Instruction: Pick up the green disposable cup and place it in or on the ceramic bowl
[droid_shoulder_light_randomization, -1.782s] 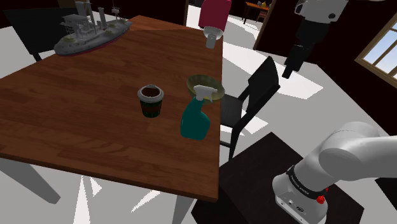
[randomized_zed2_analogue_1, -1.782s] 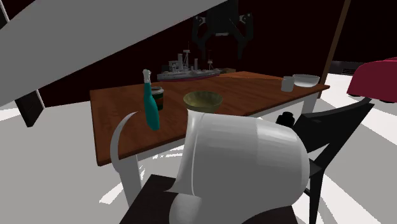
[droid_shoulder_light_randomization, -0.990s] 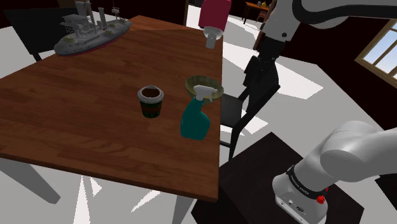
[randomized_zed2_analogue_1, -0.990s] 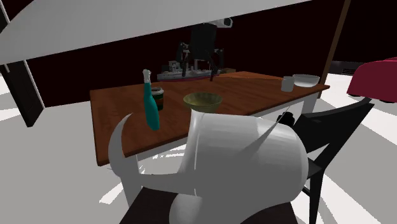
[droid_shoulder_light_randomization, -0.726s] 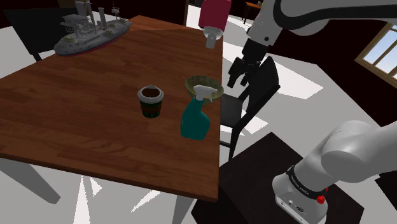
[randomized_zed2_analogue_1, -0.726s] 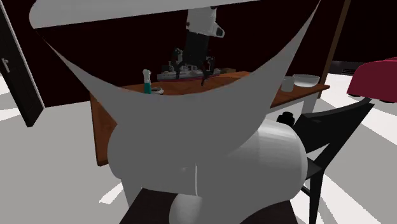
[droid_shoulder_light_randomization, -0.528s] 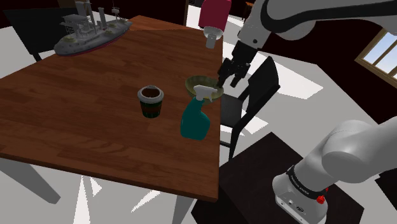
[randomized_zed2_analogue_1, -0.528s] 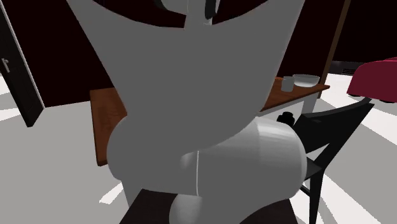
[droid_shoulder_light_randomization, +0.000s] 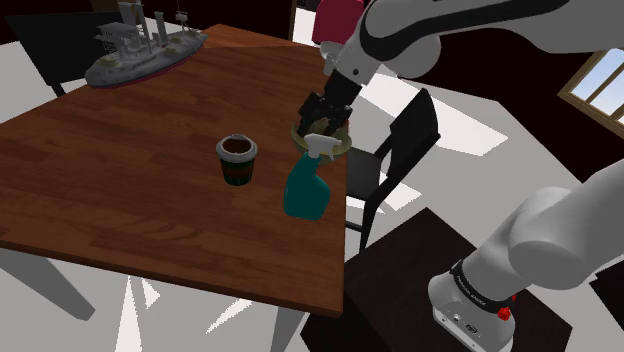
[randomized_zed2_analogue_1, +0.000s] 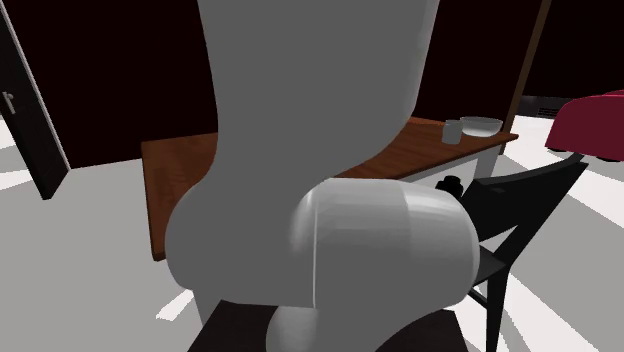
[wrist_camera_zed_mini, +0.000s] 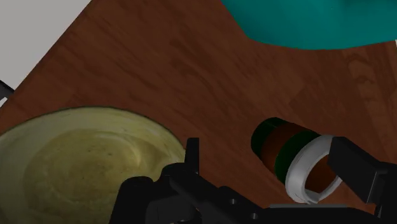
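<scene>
Shoulder view: a dark reddish wooden table (droid_shoulder_light_randomization: 120, 200) stands on a pale floor, with a black chair (droid_shoulder_light_randomization: 405, 140) drawn up to one long edge and the robot's dark stand (droid_shoulder_light_randomization: 400, 275) past the chair.
Room: a window (droid_shoulder_light_randomization: 600, 85) is at the shoulder view's right, and black areas lie beyond the table's far edge.
Edge by the chair: an olive-glazed bowl (wrist_camera_zed_mini: 76, 159) sits close to it, with a teal spray bottle (droid_shoulder_light_randomization: 305, 185) just beside the bowl along the same edge.
Green cup (droid_shoulder_light_randomization: 238, 160): it stands upright with a brown band and a white rim, inward from the bottle toward the table's middle, apart from both bottle and bowl.
Far corner: a grey model warship (droid_shoulder_light_randomization: 140, 45).
Gripper (droid_shoulder_light_randomization: 322, 122): it hangs over the bowl; in the wrist view its black fingers (wrist_camera_zed_mini: 191, 153) stand apart and clasp nothing.
Second exterior view: the white arm (randomized_zed2_analogue_1: 310, 150) stands in front of most of the table; a white mug (randomized_zed2_analogue_1: 452, 131) and a pale bowl (randomized_zed2_analogue_1: 481, 126) sit at one corner.
Hidden or cut off: the gripper covers part of the olive bowl's rim in the shoulder view; the bottle is cut by the wrist view's frame; a dark red object (droid_shoulder_light_randomization: 338, 15) behind the arm is hard to identify.
</scene>
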